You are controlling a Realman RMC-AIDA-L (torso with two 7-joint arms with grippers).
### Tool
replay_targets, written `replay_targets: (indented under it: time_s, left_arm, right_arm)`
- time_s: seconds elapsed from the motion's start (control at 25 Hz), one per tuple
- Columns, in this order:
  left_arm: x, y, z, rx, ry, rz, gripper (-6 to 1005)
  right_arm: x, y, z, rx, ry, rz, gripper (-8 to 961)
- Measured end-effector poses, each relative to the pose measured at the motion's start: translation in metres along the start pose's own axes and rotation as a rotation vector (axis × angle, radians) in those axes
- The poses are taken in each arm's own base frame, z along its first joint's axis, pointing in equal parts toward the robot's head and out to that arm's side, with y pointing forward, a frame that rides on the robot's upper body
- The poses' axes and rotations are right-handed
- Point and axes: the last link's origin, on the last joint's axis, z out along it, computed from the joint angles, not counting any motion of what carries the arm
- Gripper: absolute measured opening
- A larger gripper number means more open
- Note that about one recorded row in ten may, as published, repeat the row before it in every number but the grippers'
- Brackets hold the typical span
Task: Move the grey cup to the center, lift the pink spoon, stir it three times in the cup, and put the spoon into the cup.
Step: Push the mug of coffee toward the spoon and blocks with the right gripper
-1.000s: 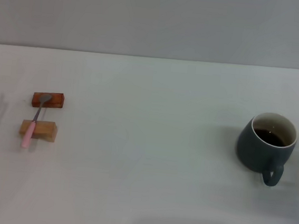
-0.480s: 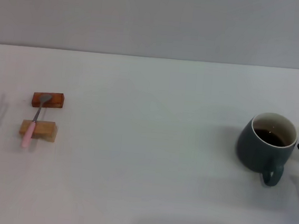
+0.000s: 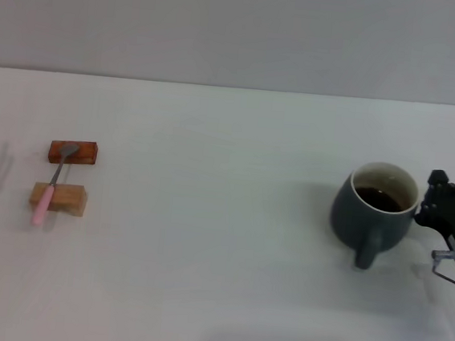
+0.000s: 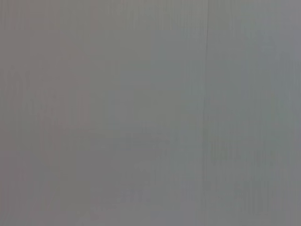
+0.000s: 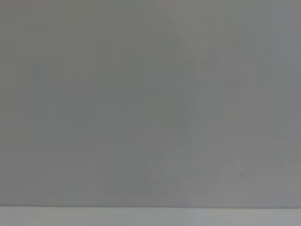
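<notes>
Head view alone: grey cup, pink spoon

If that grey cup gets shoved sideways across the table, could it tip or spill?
Tipping seems unlikely: the grey cup looks squat and wide-bodied. The dark liquid inside might slosh if jolted. It looks ceramic, so probably heavy, and the right hand is beside it.

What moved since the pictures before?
The right hand came in from the robot's right edge and now sits against the grey cup, which has slid toward the table's middle. The pink spoon stayed put across its two wooden blocks. The left hand isn't in view.
</notes>
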Motion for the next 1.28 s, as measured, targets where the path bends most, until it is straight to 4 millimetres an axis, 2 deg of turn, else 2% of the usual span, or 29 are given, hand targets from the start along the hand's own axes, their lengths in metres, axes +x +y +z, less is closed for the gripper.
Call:
replay_targets:
  time_s: [0.44, 1.28]
  left_arm:
    - [0.000, 0.000, 0.000, 0.001, 0.002, 0.000, 810]
    - [0.002, 0.001, 0.002, -0.001, 0.015, -0.003, 806]
  right_arm:
    - [-0.006, 0.040, 0.009, -0.149, 0.005, -0.001, -2]
    - [-0.009, 0.090, 0.012, -0.351, 0.039, -0.031, -1]
